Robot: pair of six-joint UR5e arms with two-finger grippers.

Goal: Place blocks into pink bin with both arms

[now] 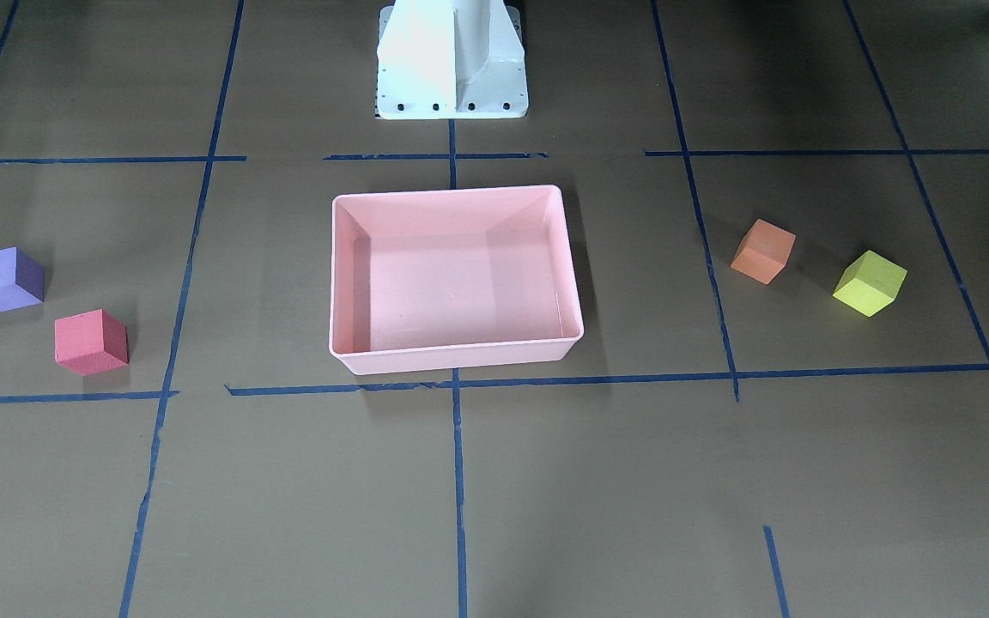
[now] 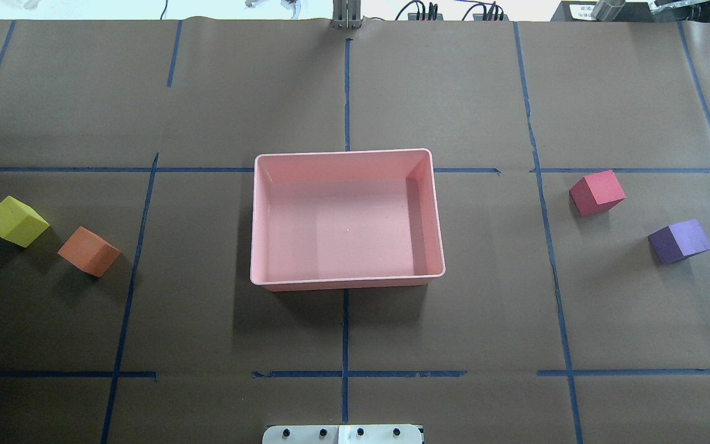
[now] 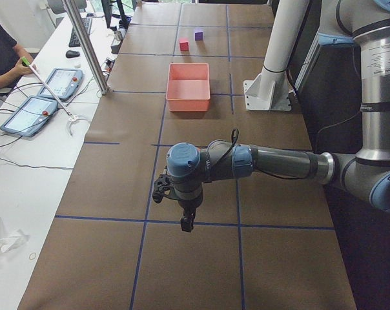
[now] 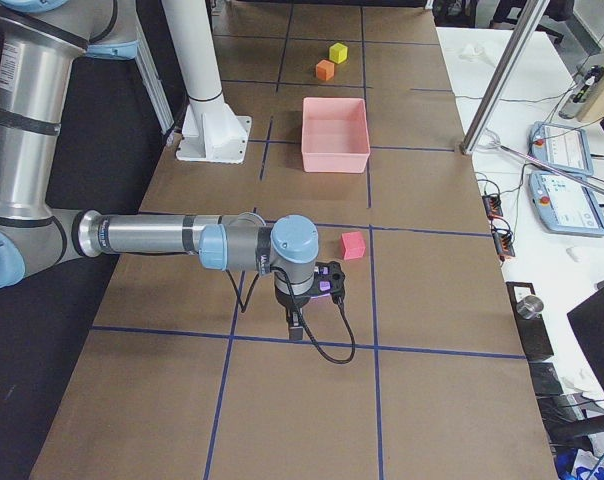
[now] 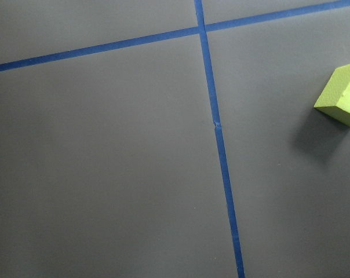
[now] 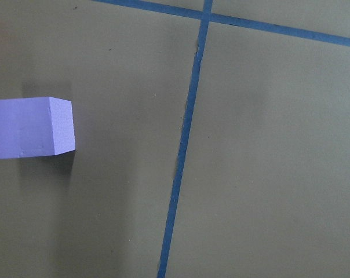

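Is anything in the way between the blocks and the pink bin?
Nothing visible blocks the orange block or red block: only table lies between them and the pink bin. The yellow-green block and purple block sit farther out, roughly behind those two.

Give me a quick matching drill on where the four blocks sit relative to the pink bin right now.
Blocks:
1 purple block
2 red block
3 orange block
4 yellow-green block

Places:
A robot's left, nearer the pink bin
B robot's right, farther from it
C robot's left, farther
D robot's right, nearer

Pairs: 1-B, 2-D, 3-A, 4-C
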